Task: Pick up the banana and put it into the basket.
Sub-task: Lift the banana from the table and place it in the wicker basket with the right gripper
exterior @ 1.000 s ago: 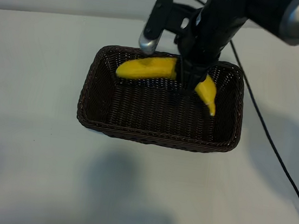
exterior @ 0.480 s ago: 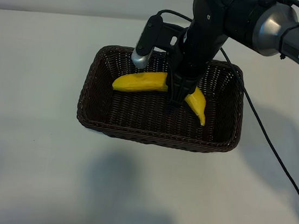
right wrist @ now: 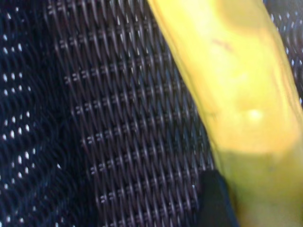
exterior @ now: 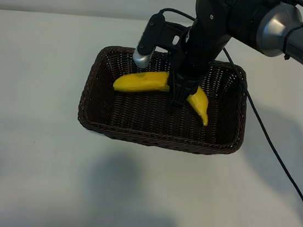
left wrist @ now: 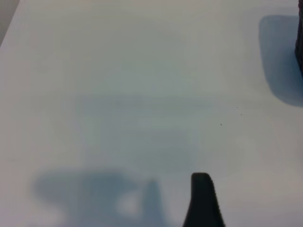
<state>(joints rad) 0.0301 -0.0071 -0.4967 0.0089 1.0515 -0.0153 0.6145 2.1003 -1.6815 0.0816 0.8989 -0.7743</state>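
Observation:
The yellow banana lies across the far half of the dark brown wicker basket, its stem end pointing toward the front right. My right gripper reaches down into the basket and is opening around the banana's middle. In the right wrist view the banana fills one side over the woven basket floor, with one dark fingertip against its side; the other finger is hidden behind the fruit. The left arm is parked out of the exterior view; one dark fingertip shows over bare table, holding nothing.
The basket stands mid-table on a white surface. A black cable trails from the right arm across the table to the right of the basket. Arm shadows fall on the table in front.
My right gripper has come down and slightly forward with the banana, lowering it from near the far rim onto the basket floor. In the last half second almost nothing moved.

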